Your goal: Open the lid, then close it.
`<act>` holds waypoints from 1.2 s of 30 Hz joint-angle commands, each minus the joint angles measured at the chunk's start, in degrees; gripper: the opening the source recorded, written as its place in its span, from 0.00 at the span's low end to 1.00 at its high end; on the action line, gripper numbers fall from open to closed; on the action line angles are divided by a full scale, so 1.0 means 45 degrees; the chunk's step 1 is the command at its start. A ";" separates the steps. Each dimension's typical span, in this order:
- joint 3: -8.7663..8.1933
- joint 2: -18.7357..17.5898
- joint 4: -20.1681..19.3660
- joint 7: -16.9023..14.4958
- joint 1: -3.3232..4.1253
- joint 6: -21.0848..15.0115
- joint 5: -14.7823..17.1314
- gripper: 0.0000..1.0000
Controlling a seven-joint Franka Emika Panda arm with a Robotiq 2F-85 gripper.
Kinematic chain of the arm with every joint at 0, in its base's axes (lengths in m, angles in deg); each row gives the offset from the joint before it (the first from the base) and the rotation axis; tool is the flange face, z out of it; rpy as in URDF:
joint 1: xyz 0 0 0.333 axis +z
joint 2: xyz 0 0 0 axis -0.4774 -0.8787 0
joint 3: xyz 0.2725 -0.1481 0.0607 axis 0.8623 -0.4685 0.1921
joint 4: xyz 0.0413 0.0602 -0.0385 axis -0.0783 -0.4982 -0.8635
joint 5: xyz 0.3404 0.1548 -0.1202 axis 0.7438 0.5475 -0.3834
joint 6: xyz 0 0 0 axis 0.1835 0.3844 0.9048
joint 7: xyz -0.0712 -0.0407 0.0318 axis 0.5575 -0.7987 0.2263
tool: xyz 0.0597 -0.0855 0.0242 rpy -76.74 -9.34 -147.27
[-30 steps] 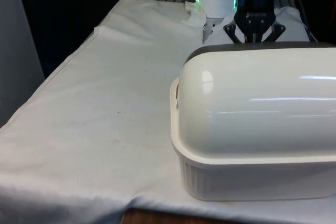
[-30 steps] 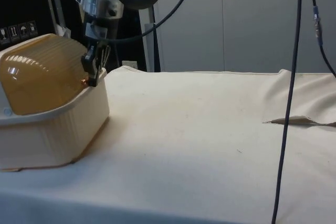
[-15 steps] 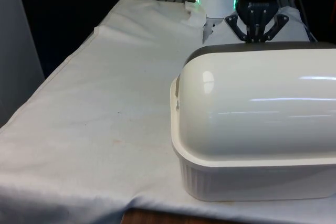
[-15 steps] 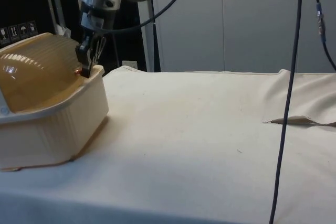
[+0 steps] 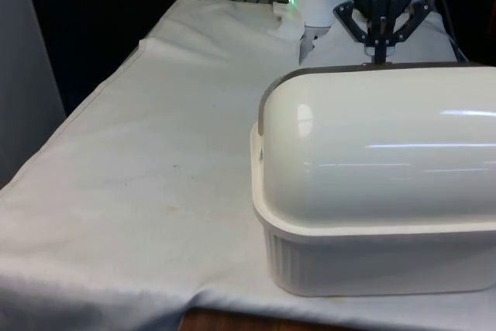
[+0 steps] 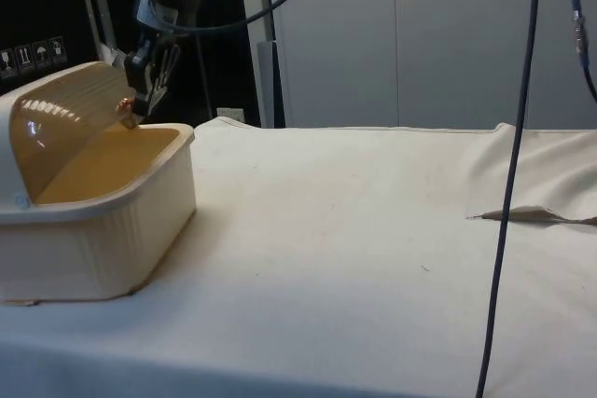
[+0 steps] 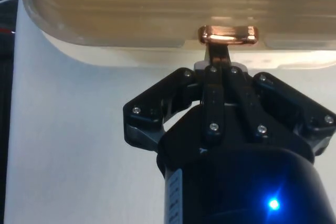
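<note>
A cream bread box (image 5: 364,257) stands on the white cloth at the front view's right, its domed back turned towards that camera. In the side view the lid (image 6: 56,114) is rolled partway back and the open tub (image 6: 103,230) shows its inside. My black gripper (image 6: 136,111) hangs above the box's rim, shut on the lid's small copper handle (image 6: 124,109). The wrist view has the fingers pinched on the stem of that handle (image 7: 228,34), just under the ribbed lid edge (image 7: 173,3). From the front, the gripper (image 5: 380,53) pokes up behind the box's top.
The box takes up the front view's right half; bare cloth (image 5: 155,160) stretches to its left as far as the table's edge. In the side view a dark cable (image 6: 508,184) hangs near the right, and the cloth has a raised fold (image 6: 532,214) there.
The gripper has risen and moved back over the box with the handle in it. The lid's front edge has lifted off the rim, and the tub's inside has come into sight.
</note>
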 commanded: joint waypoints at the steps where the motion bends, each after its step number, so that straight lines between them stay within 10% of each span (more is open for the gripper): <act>1: 0.0013 -0.0025 0.0038 -0.0025 -0.0013 -0.0191 0.0013 0.00; 36: -0.0115 -0.0547 0.0458 0.0025 0.0013 -0.2725 -0.0051 0.00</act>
